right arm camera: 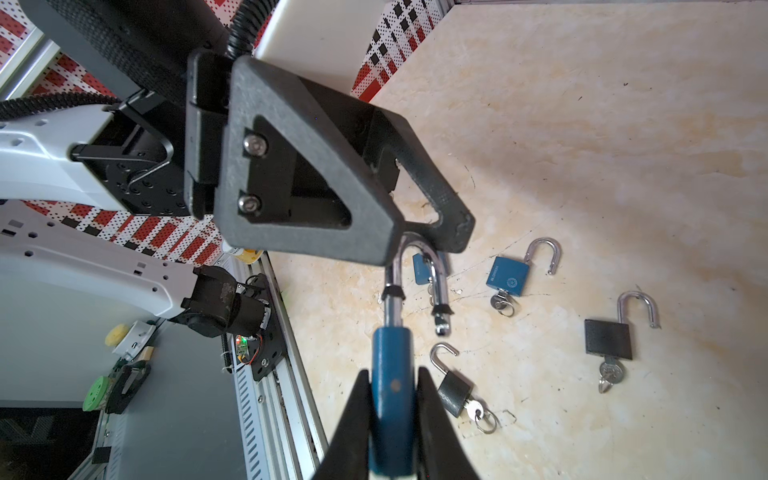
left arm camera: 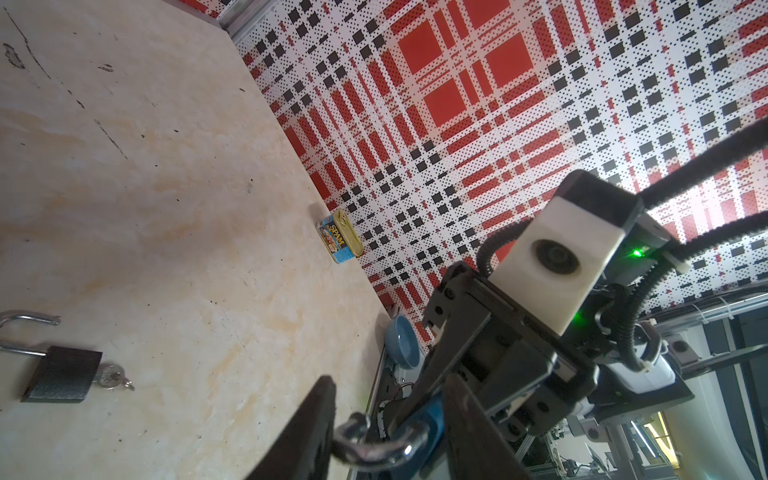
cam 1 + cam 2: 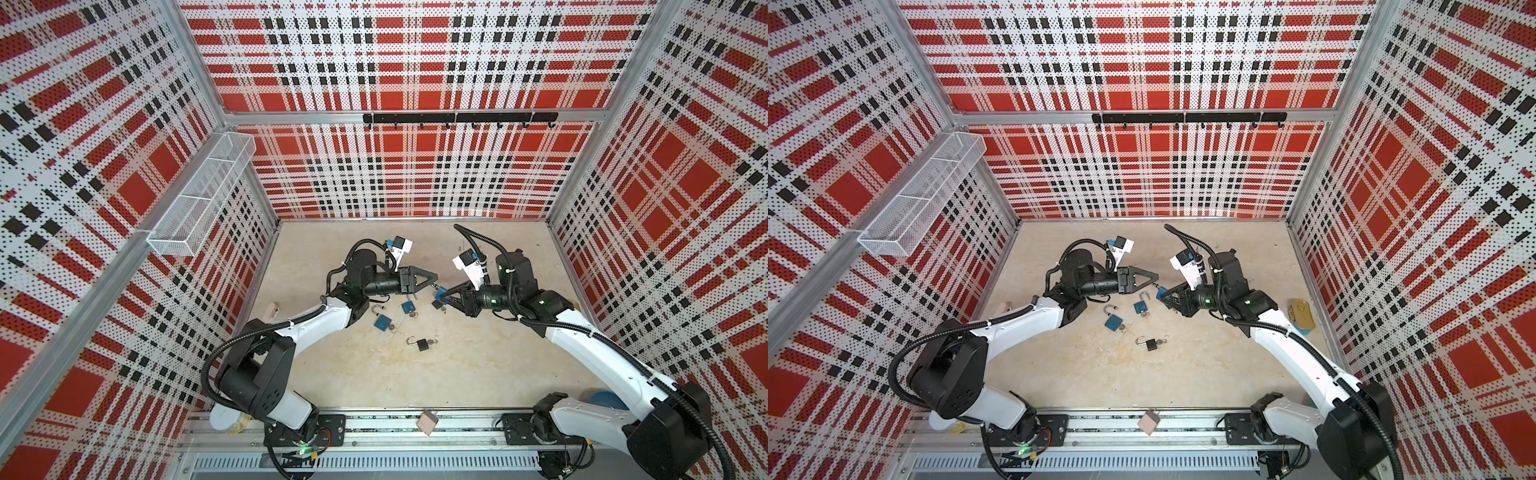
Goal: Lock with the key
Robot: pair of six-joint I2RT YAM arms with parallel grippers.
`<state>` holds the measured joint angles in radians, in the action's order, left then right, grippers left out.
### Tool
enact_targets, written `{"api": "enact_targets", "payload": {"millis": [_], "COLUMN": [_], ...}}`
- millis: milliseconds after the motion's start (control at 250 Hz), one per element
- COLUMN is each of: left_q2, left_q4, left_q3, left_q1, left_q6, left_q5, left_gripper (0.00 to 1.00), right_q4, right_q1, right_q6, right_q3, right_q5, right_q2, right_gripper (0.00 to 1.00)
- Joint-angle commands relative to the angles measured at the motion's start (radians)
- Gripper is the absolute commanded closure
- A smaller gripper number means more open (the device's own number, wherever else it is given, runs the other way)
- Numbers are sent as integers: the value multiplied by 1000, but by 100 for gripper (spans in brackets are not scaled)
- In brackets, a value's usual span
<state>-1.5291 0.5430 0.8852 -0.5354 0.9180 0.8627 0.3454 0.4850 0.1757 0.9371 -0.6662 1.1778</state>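
I'm seeing my right claw point(image 1: 392, 374) clamping the blue padlock point(image 1: 390, 419) edge-on by its body above the tabletop point(image 1: 582, 145), its chrome shackle point(image 1: 390, 270) standing open and reaching between the fingers of the left claw point(image 1: 428, 240), where I'm failing to tell whether they're pinching it.

Plaid-walled cell with a pale floor, as I watched it from my station.

The walls point(image 3: 415, 174) were perforated panels printed in red, black and white plaid, closing in a mottled beige floor point(image 3: 478, 365) scuffed with dark marks. Aluminium framing point(image 3: 291, 118) ran up the corners and across the back wall, where a black hook rail point(image 3: 457, 118) was fixed. A white wire-mesh basket point(image 3: 199, 195), divided into compartments, hung on the wall at the left of both top views. A slotted metal track point(image 3: 415, 428) edged the near side. I found the light even, though a bright patch point(image 2: 706, 199) washed out the plaid in the left wrist view.
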Motion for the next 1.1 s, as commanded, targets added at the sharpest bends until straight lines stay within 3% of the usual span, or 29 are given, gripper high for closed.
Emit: {"api": "enact_targets", "payload": {"millis": [0,1096], "left_q2": [13,48], "left_q4": [46,47], "left_q3": [-12,-71], "left_q1": [-6,17], "left_q6": [19,23], "left_q5": [41,68], "left_gripper": [56,67], "right_q4": [-32,1], "right_q1": [3,2], "right_q6": [-7,-9], "right_q3": [38,63], "right_q5": [-3,3], "right_q2": [16,30], "right_gripper": [100,100]}}
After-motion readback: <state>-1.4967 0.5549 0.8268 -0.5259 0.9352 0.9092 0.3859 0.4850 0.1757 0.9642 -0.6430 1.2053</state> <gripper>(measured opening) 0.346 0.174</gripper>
